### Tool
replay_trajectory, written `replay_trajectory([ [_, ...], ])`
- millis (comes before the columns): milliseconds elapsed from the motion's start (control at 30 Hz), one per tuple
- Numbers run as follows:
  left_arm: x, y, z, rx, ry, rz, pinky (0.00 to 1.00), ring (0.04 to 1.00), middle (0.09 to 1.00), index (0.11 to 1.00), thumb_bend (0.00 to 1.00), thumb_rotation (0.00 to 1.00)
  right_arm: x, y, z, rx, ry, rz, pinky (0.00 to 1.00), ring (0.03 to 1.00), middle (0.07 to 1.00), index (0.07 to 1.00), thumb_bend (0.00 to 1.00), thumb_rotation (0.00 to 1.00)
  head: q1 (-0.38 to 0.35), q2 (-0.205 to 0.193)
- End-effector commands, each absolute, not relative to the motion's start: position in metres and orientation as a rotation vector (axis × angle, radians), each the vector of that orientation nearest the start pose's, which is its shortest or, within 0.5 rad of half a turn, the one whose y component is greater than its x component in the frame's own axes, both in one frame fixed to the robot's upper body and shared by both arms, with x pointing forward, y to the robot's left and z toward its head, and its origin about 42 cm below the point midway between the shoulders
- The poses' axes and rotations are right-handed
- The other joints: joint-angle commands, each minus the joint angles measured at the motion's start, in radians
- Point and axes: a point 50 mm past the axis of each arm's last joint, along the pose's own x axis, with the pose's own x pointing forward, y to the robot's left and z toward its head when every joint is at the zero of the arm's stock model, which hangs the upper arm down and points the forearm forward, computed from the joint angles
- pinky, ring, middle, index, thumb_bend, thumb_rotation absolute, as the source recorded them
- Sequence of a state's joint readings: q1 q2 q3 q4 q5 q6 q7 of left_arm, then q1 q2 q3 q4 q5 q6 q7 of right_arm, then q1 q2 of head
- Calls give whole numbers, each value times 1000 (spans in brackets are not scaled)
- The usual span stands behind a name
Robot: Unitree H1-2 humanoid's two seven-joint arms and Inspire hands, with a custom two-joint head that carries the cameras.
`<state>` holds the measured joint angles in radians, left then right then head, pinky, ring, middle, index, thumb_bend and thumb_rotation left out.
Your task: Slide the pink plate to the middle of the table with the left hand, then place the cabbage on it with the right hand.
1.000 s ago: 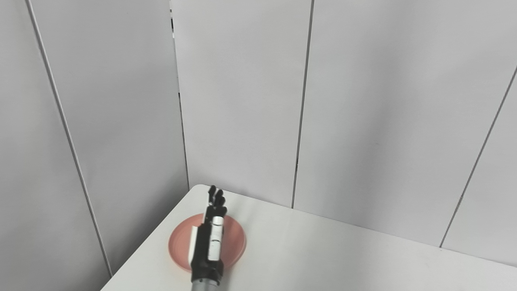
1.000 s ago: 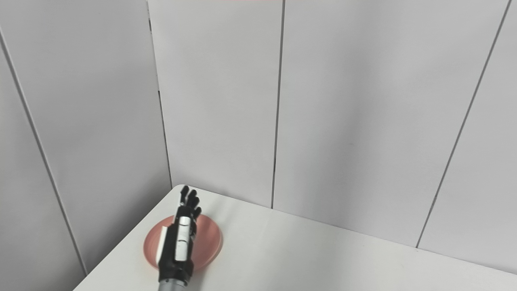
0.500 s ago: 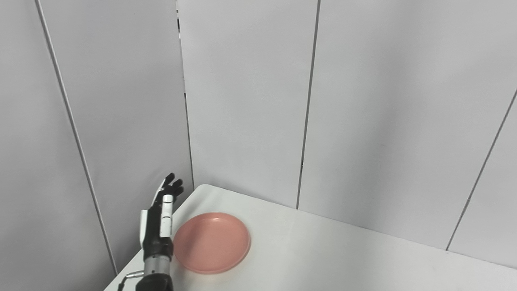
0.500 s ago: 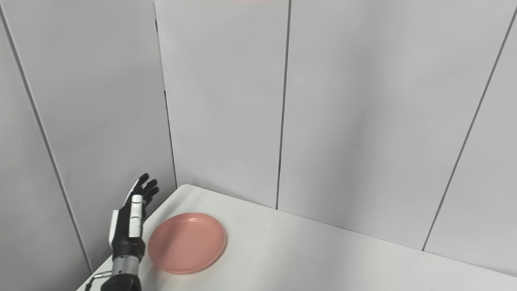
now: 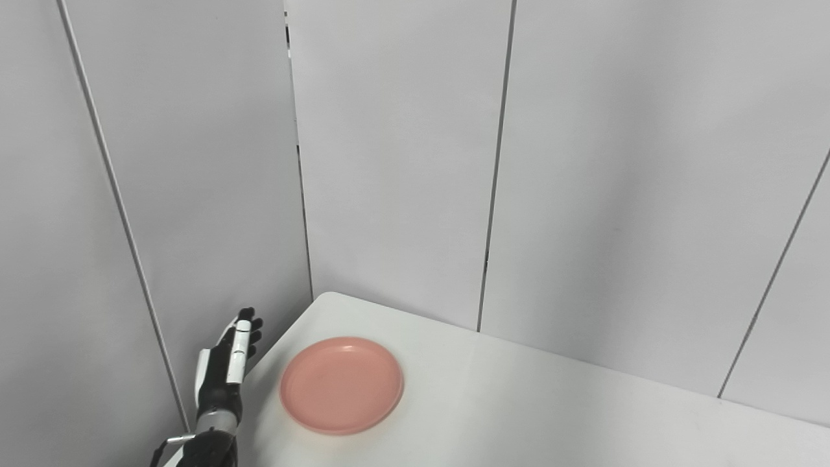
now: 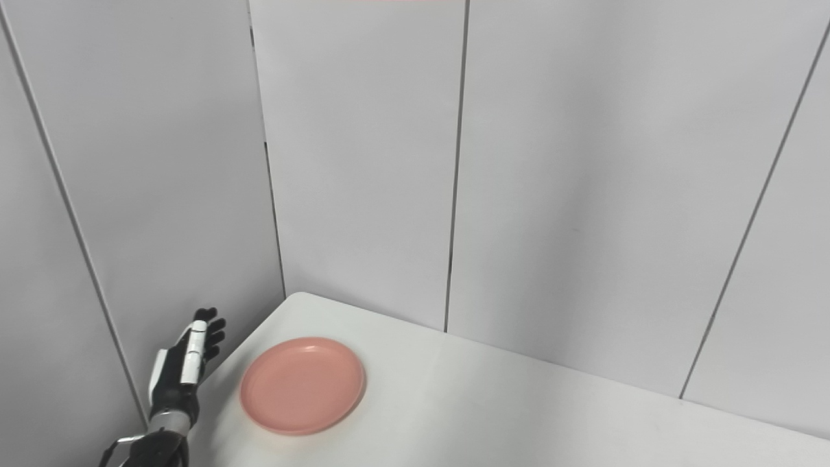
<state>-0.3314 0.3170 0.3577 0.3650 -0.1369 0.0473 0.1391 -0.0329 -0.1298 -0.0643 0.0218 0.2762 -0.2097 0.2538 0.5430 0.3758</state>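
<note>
A round pink plate (image 5: 342, 384) lies flat and empty near the far left corner of the white table (image 5: 519, 415); it also shows in the right eye view (image 6: 302, 384). My left hand (image 5: 225, 373), black with white panels, is open with its fingers stretched out. It hangs beyond the table's left edge, to the left of the plate and apart from it, and holds nothing. It also shows in the right eye view (image 6: 180, 377). The cabbage and my right hand are not in view.
Grey wall panels (image 5: 402, 162) stand close behind the table and along its left side, right by my left hand. The table's left edge (image 5: 272, 350) runs between the hand and the plate.
My left hand has moved from above the plate out to the left, past the table's edge, and lower. The plate is now uncovered. The camera has shifted a little.
</note>
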Motion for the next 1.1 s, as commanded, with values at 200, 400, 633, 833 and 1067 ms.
replay_trajectory([
  [200,391,409,157,30,-87,423,914,878,857,841,730,1000,285,-256,138,125,-354,200,1000,1000,1000,1000,662,710,-8,29],
  [400,395,391,151,49,-59,375,947,891,866,856,770,1000,283,-258,145,113,-377,198,1000,1000,1000,1000,653,733,-1,54],
  [633,400,371,153,42,-40,340,980,911,888,878,774,1000,282,-263,150,87,-382,194,1000,1000,1000,1000,658,757,6,67],
  [833,404,357,151,-48,-30,301,932,910,891,875,762,1000,282,-265,151,63,-374,182,1000,1000,1000,1000,671,769,5,70],
  [1067,407,339,151,-141,-35,227,900,908,890,876,761,1000,282,-263,152,51,-374,173,1000,1000,1000,1000,677,765,-35,100],
])
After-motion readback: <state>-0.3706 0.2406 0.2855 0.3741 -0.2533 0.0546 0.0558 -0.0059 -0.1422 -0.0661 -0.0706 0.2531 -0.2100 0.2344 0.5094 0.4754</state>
